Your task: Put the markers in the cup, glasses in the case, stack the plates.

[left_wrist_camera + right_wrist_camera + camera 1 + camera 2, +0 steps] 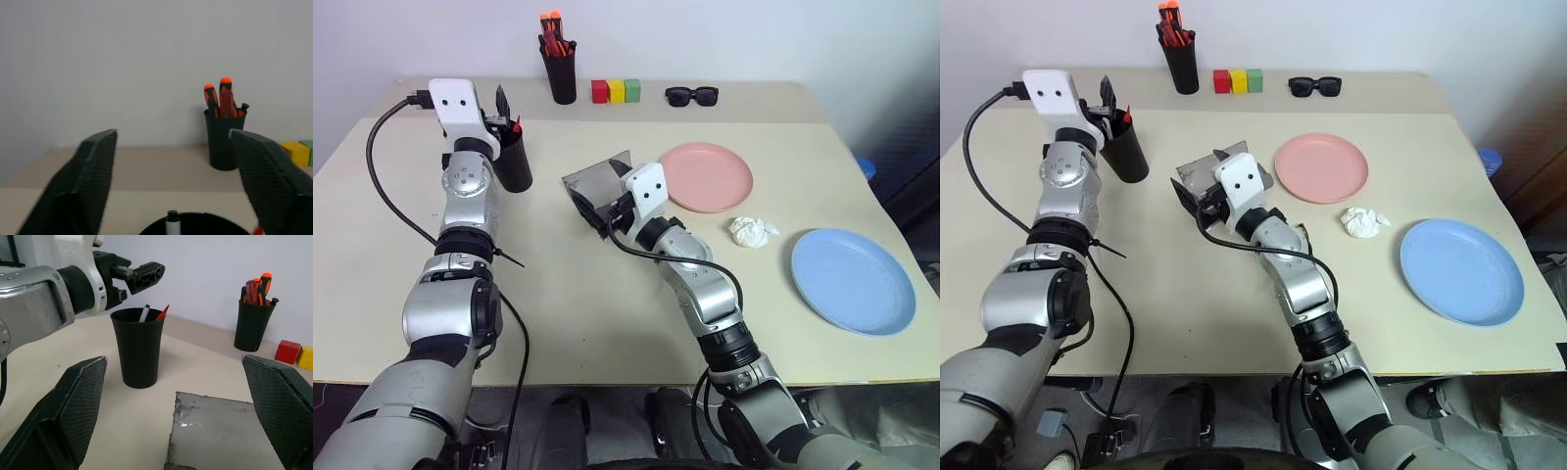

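left gripper [142, 276] spread, empty, above cup [138, 347] | markers [152, 313] inside cup | right gripper [176, 416] wide, empty, at case [220, 433]

Both arms reach forward, left gripper [139, 276] and right gripper [597, 211] fingers spread.

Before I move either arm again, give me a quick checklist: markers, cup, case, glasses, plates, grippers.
1. Markers: white marker and red marker stand in the cup: ok.
2. Cup upright: ok.
3. Left gripper open above the cup rim, holding nothing: ok.
4. Right gripper open at the grey case, holding nothing: ok.
5. Glasses in the case: cannot tell.
6. Pink plate and blue plate lie apart, not stacked: not ok.
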Controlling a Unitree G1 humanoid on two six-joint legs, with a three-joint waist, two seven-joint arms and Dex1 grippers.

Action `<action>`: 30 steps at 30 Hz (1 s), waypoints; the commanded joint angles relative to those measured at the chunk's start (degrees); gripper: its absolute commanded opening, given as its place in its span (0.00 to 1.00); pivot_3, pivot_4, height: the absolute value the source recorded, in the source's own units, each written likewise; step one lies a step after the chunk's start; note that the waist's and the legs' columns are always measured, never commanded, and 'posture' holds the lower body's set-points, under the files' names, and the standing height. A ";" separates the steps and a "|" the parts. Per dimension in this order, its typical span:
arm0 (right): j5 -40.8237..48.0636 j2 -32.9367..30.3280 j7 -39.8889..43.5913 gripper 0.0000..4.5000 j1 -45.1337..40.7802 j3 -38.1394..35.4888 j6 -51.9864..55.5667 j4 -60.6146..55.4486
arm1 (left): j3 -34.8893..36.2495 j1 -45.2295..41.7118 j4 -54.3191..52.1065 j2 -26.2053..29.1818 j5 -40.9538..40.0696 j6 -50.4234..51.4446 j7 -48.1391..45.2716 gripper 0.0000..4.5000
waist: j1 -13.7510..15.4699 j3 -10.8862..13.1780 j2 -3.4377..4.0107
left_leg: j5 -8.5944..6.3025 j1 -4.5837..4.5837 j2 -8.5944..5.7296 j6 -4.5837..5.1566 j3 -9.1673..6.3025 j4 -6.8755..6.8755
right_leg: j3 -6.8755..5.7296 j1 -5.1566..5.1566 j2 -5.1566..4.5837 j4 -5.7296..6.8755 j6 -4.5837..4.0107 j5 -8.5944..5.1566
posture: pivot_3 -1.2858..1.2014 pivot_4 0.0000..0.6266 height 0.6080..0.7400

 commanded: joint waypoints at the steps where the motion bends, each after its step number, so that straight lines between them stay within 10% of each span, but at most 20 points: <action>1: 0.40 -0.13 0.38 1.00 0.07 0.21 -0.19 -2.78 | 1.02 -0.97 -3.76 -0.47 -1.94 -1.20 -0.15 0.79 | 0.00 0.00 0.00 | 0.00 0.00 0.00 0.00 0.00 0.00 | 0.00 0.00 0.00 0.00 0.00 0.00 | 0.52 0.24 1.00; 6: -0.47 -3.26 1.73 1.00 1.42 0.37 1.17 -4.30 | 0.64 -0.97 -13.05 -2.56 -8.24 3.68 -11.78 0.79 | 0.25 0.00 0.00 | 0.01 -0.03 0.00 -0.01 0.00 0.01 | -0.01 0.01 0.00 -0.01 0.00 0.00 | 0.52 0.24 1.00; 15: 3.79 -22.16 15.19 1.00 7.53 -3.06 8.47 -15.08 | -15.11 12.84 -46.08 -1.94 -11.88 42.42 -30.86 0.79 | -0.56 0.01 0.03 | 0.01 0.10 0.00 -0.01 -0.05 0.03 | 0.04 0.13 0.06 0.00 0.05 -0.04 | 0.52 0.24 1.00; 30: 4.93 -32.50 14.08 1.00 15.61 -12.88 11.08 -18.63 | -23.89 8.15 -21.19 -8.63 -2.36 41.80 -37.50 0.74 | 0.03 0.02 0.02 | 0.00 0.13 -0.07 0.02 -0.14 0.07 | 0.03 0.24 0.08 -0.05 0.04 -0.05 | 0.52 0.24 1.00</action>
